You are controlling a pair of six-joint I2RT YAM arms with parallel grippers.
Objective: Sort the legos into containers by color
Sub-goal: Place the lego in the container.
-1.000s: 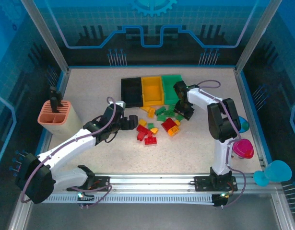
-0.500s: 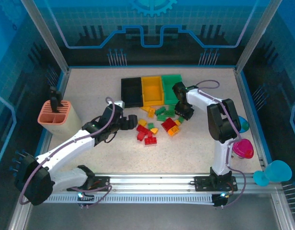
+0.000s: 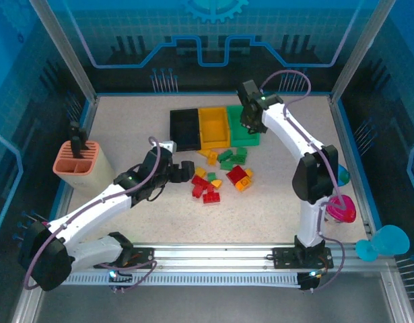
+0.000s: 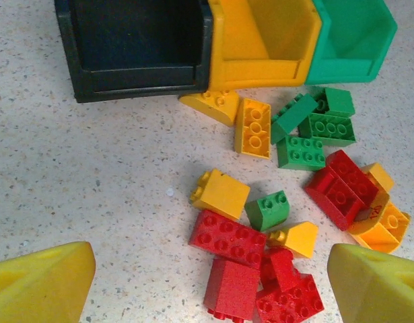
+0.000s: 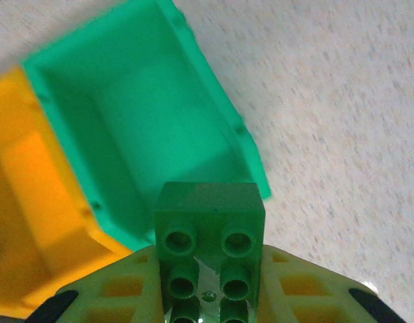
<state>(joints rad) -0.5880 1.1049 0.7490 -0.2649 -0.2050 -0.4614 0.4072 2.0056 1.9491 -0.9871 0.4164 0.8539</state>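
Three bins stand in a row at the back: black (image 3: 185, 129), yellow (image 3: 214, 126) and green (image 3: 235, 129). My right gripper (image 3: 250, 125) hangs over the green bin (image 5: 146, 128), shut on a green brick (image 5: 208, 229) with its studs facing the camera. The loose legos (image 3: 220, 173) lie in front of the bins: red bricks (image 4: 227, 239), yellow ones (image 4: 220, 194) and green ones (image 4: 314, 129). My left gripper (image 3: 186, 168) sits just left of the pile, open, and its yellow fingertips (image 4: 38, 286) have nothing between them.
A salmon-pink divided holder (image 3: 77, 167) stands at the left with a dark tool in it. A pink object (image 3: 340, 207) and a blue one (image 3: 385, 241) lie by the right edge. Bare table lies left of and in front of the pile.
My right arm has risen from the pile with the green brick and swung back over the green bin. The left arm has hardly moved.
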